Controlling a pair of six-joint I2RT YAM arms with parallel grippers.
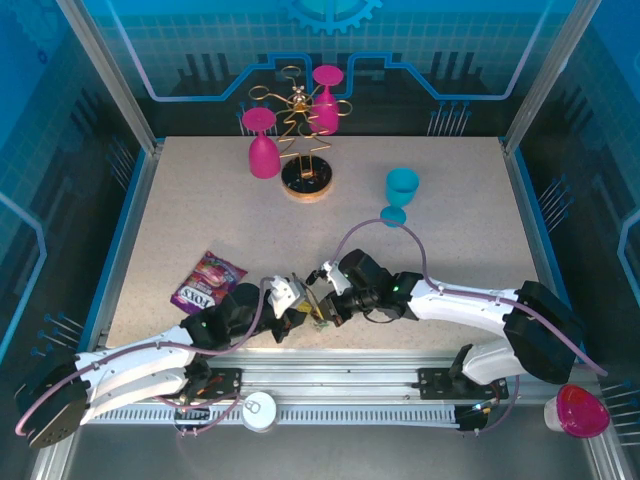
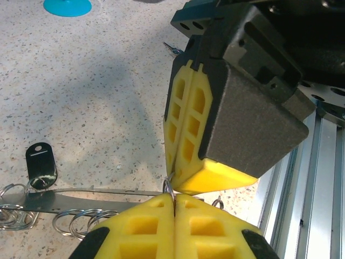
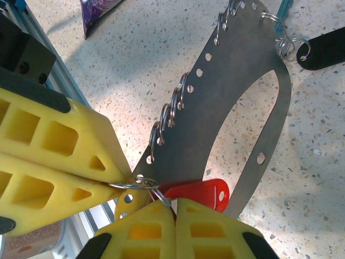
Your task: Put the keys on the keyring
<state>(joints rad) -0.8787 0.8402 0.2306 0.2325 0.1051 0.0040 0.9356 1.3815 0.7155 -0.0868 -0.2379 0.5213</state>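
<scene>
From above, the two arms meet low on the speckled bench (image 1: pixel 450 260). The left hand (image 1: pixel 298 318) and right hand (image 1: pixel 322 300) come nose to nose over the flat grey metal oval keyring (image 1: pixel 318 312), which is mostly hidden beneath them. A purple snack packet (image 1: pixel 207 283) lies to the left of the keyring. A teal plastic goblet (image 1: pixel 402 190) stands well beyond the keyring to the right. Further back, a gold wire rack on a round wooden base (image 1: pixel 307 180) carries two pink goblets (image 1: pixel 264 145).

In the left wrist view, the left hand (image 2: pixel 174 197) has its yellow fingers (image 2: pixel 143 226) pressed together on a small steel split ring (image 2: pixel 168 189). The right hand (image 2: pixel 173 179), also pressed shut, comes down onto the same spot. The keyring (image 2: pixel 81 195) is seen edge-on to the left, hanging above the bench (image 2: pixel 97 97). A row of small wire rings (image 2: pixel 75 221) hangs on the near side of the keyring, and a black oval tag (image 2: pixel 42 164) hangs just beyond its far end.

In the right wrist view, the right hand (image 3: pixel 175 208) is pressed together, and a strand of the split ring (image 3: pixel 141 182) runs into its seam. The left hand (image 3: pixel 126 178) pinches the same ring at its fingertips (image 3: pixel 81 162). A red plastic-headed key (image 3: pixel 202 193) sits against the near end of the keyring (image 3: pixel 237 108), just behind the right hand. The black tag (image 3: pixel 326 48) hangs at the keyring's far end, and the packet's corner (image 3: pixel 99 11) shows beyond the keyring to the left.
</scene>
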